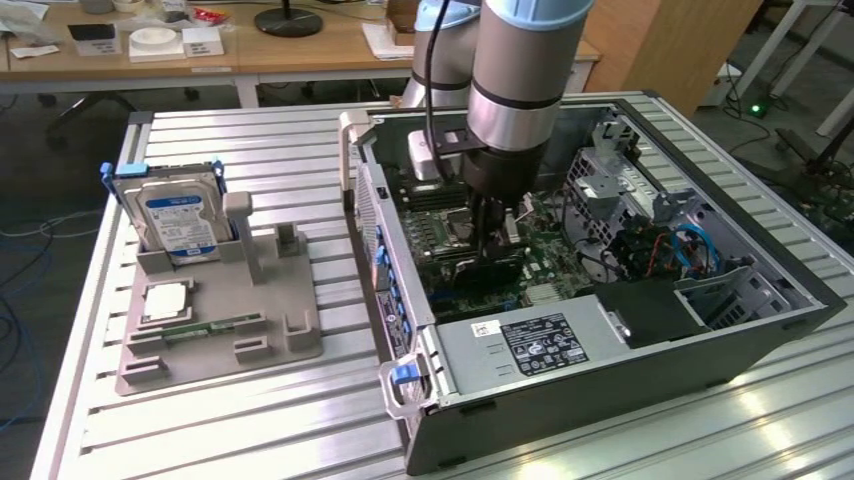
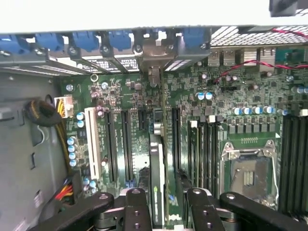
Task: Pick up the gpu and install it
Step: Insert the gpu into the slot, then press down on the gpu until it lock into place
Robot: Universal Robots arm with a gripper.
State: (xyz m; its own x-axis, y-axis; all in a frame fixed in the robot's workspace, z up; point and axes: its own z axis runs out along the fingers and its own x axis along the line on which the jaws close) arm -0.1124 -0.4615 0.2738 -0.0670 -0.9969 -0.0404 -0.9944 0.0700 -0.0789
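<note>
The gpu stands edge-on between the gripper's half-closed jaws, not clamped — seating in the motherboard [image 2: 192,96] looks unfinished.

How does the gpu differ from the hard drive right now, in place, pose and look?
The gpu is inside the computer case, edge-on over the motherboard between the gripper fingers; the hard drive stands outside, in the grey holder on the exterior view's left. The gpu is a thin dark card; the hard drive is a boxy silver block with a blue-white label. The gpu is not gripped; nothing touches the hard drive. Both stand on edge.
</note>
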